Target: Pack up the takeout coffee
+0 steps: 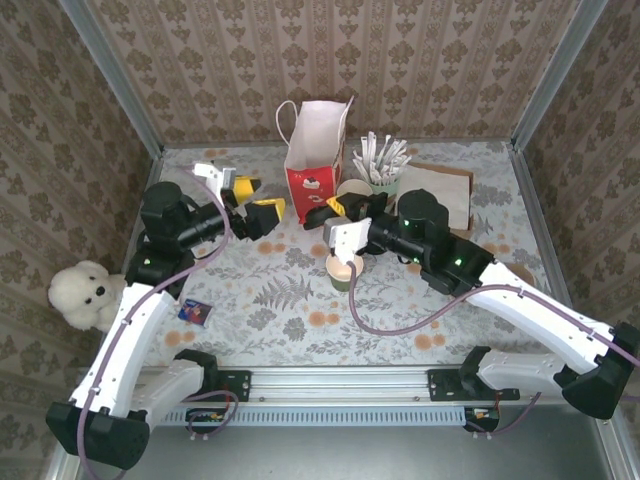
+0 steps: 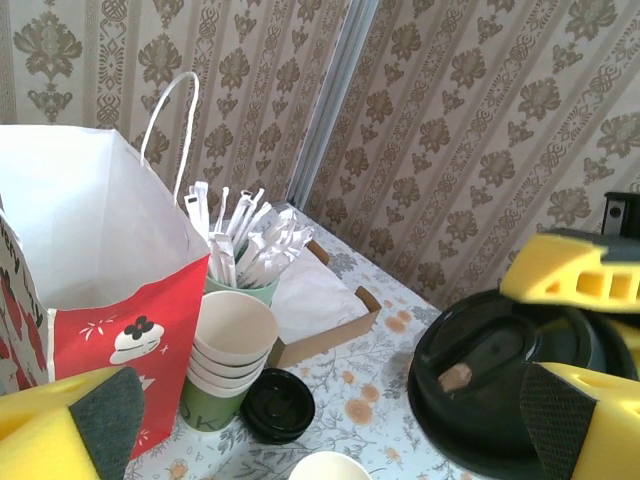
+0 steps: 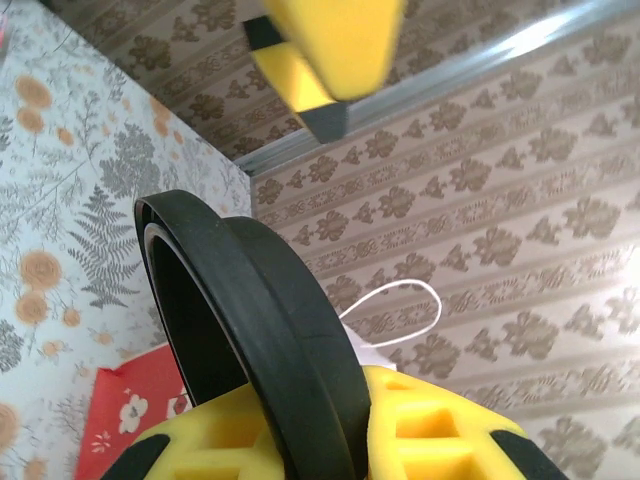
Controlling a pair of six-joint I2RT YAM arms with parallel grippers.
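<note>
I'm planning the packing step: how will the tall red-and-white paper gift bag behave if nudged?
The tall red-and-white paper gift bag stands upright and narrow with its mouth open, so a push near the top would probably tip it. Its thin paper walls likely buckle rather than resist. Being paper, it is probably light and may slide.

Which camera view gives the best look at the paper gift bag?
Left wrist: the gift bag is close and large, its open mouth and red printed front clear. Top external shows the bag whole but small, upright near the back wall. Right wrist catches a red corner of it at the bottom edge.
</note>
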